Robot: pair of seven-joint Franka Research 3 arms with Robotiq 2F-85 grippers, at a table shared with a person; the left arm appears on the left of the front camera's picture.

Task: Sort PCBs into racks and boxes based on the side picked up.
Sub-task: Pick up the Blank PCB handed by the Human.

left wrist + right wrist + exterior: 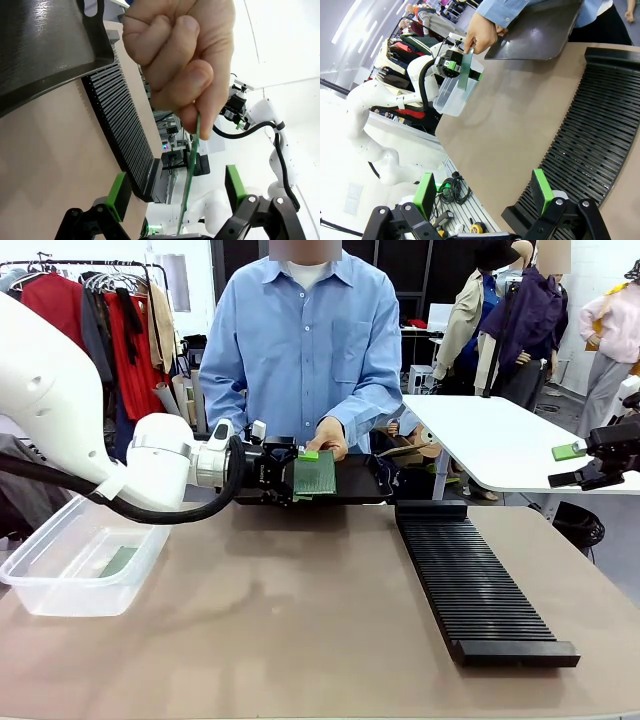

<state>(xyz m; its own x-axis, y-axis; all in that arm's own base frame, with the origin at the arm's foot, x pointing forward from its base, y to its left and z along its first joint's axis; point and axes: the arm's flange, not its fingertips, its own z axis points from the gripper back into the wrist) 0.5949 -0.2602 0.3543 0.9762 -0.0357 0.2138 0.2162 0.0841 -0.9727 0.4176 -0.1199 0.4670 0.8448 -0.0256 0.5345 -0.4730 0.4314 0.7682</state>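
A big brown table sits between the robot and a person in a blue shirt. The white left arm reaches in from the left toward the middle of the far side. A long black rack with many slots lies on the right half of the table. A clear box sits at the left edge. A flat black tray lies at the far side, in front of the person.

The person's hand pinches the top edge of a green PCB and holds it standing up. The left gripper has its jaws spread wide, one green pad on each side of the board, and neither pad touches it. Another PCB lies flat on the bottom of the box.

The right gripper hangs in the air at the right side, to the right of the rack. Its jaws are spread apart and nothing is between them.
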